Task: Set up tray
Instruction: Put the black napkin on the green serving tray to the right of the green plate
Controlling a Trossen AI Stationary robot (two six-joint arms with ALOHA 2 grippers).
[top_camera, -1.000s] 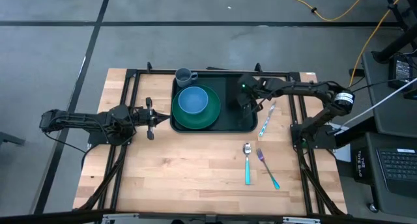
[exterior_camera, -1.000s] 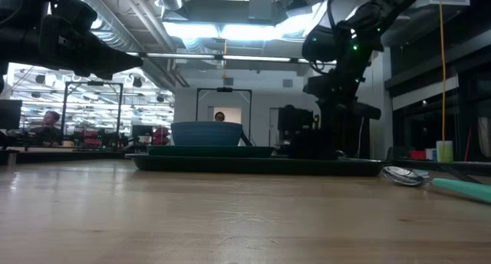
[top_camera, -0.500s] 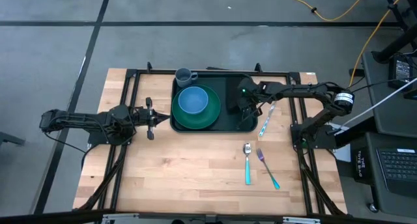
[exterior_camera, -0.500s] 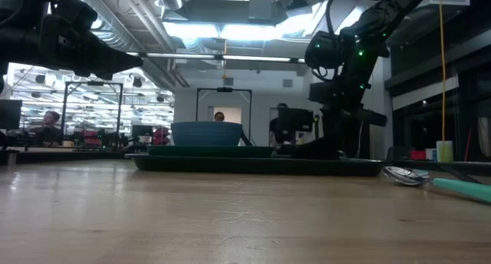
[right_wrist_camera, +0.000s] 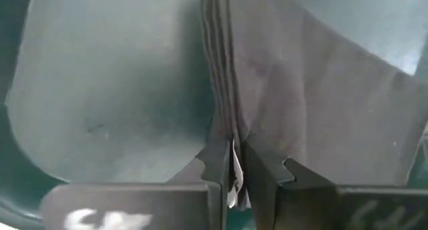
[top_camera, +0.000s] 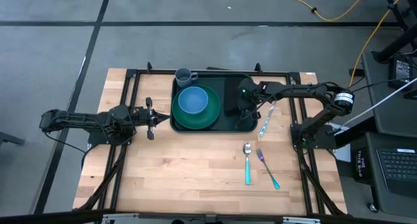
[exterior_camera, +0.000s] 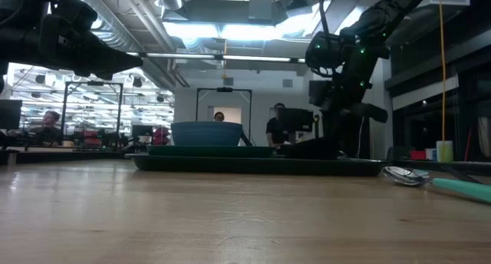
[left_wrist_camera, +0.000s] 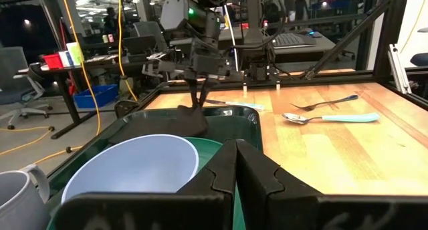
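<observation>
Right gripper [top_camera: 240, 111] down over the tray's right half, fingers [right_wrist_camera: 257, 170] parted only a sliver, pinching the edge of the black napkin [right_wrist_camera: 314, 103] lying on the tray [top_camera: 230, 124]. Left gripper [top_camera: 151, 118] idle just left of the tray, fingers [left_wrist_camera: 261, 176] pressed together, holding nothing. Tray at the table's [top_camera: 195, 165] far middle, long axis running left to right, carrying plate [top_camera: 210, 117], bowl [top_camera: 193, 101] and mug [top_camera: 184, 75]. No readable writing.
</observation>
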